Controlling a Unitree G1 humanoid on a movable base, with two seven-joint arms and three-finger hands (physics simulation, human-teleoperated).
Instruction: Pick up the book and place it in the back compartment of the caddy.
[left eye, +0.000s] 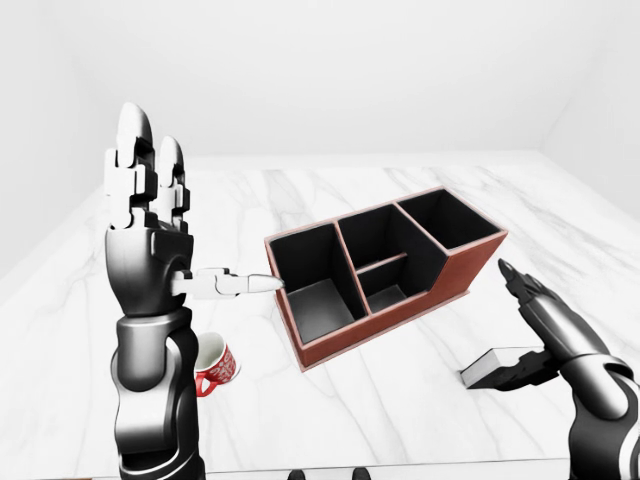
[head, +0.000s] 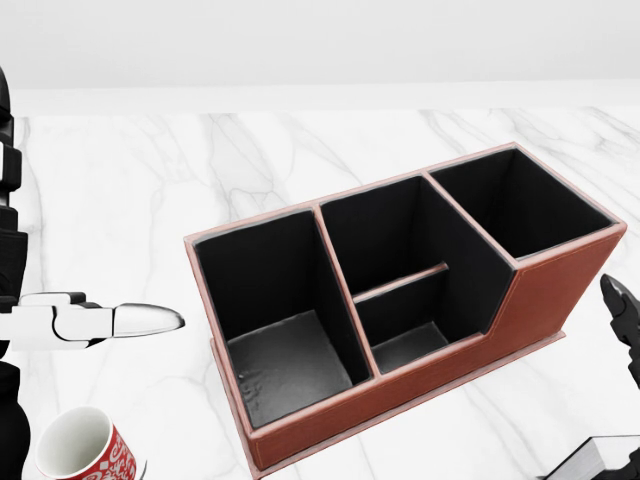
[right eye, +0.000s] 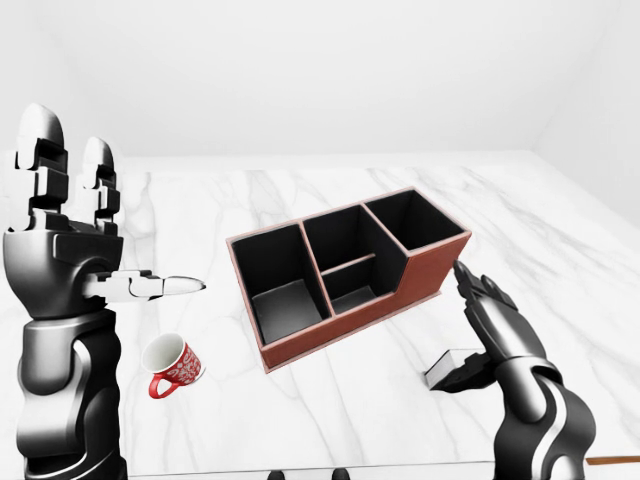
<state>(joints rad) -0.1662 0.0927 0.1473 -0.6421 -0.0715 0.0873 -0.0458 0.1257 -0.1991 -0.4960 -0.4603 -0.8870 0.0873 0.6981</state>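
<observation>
— What sits on the marble tabletop (right eye: 300, 190) apart from the job's own pieces?

— One mug (right eye: 172, 365), red with a white pattern and white inside. In the right-eye view it lies toward seven o'clock, tipped so that its mouth faces up and to the left, with the handle at its lower edge.

— And in the head view?

— Only part of it shows, cut off by the bottom edge at about seven o'clock.

— The surface itself?

— White with grey veining, running up toward twelve o'clock, where it meets a plain pale wall (right eye: 320, 70).

— Anything touching the mug?

— Nothing that I can make out; bare marble lies all around it.
</observation>
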